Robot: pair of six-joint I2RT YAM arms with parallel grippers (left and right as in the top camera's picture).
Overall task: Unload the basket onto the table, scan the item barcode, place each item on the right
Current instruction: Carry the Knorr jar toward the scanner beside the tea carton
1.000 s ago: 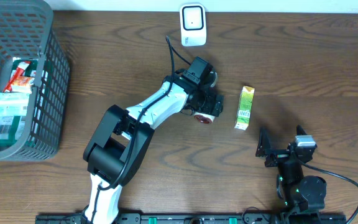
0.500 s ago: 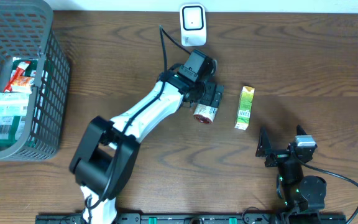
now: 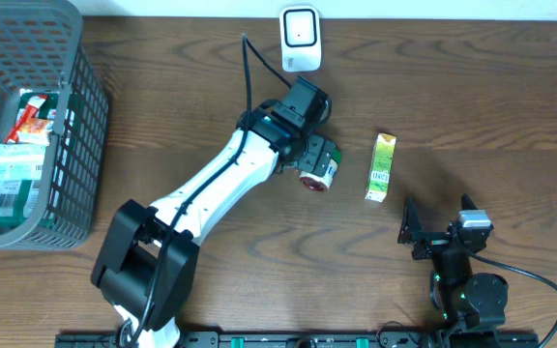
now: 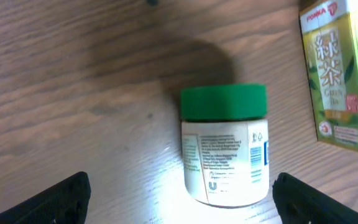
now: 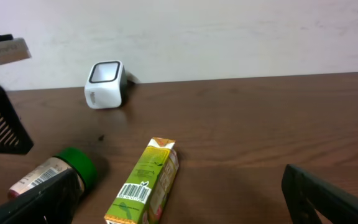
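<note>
While the left gripper [image 4: 180, 180] hangs over the jar [image 4: 224, 155], its jaws are spread wide and nothing is gripped. One finger [image 4: 61, 199] sits off to each side of the jar, both clear of it, with bare table [image 4: 73, 74] showing in the gaps.

Jar lies on its side near the middle of the table. Its green lid [image 4: 224, 102] points away from the wrist camera; from overhead that is toward the far right. Pale label is turned up, with fine print and a small barcode [image 4: 257, 152] toward its right side. Print is too small to read.

Carton [image 4: 337, 81] is just right of the jar, apart from it, lying flat with its long side running near to far. It is green and yellow, with green tea print on the side facing the jar. In the right wrist view another barcode [image 5: 134, 193] shows on the carton's near end.

Scanner [image 3: 300, 37], white, stands at the far edge of the table, beyond the left gripper and a little left of the jar. A black cable [image 3: 249, 68] loops off the left arm between the two.

Basket [image 3: 75, 145], grey mesh, sits at the far left, well apart from everything else, with packets [image 3: 17, 145] inside.

Right gripper [image 5: 180, 180] is at the near right, well apart from the carton, jaws wide and empty, facing the far side.
</note>
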